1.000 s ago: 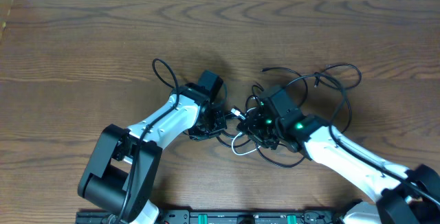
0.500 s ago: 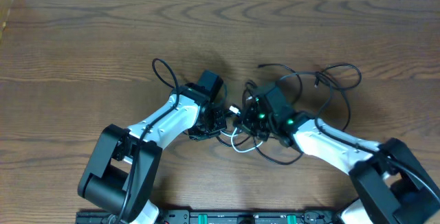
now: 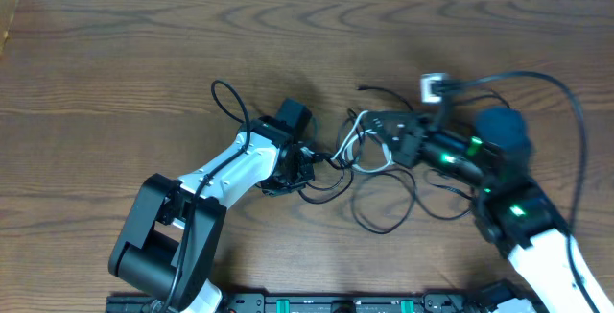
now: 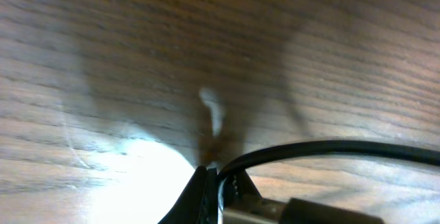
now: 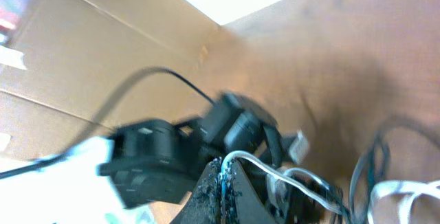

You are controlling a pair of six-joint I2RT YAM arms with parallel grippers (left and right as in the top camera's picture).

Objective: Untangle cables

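On the table (image 3: 115, 54), tangled cables (image 3: 350, 138).

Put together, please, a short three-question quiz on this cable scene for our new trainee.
1. True or false: the right gripper stands wide open.
2. What is the left gripper pinching? A) a white cord B) a black cable C) nothing
3. Fill in: the cable between the right gripper's fingers is coloured ___.

Key: 1 false, it is shut. 2 B. 3 white: it grips the white cable.
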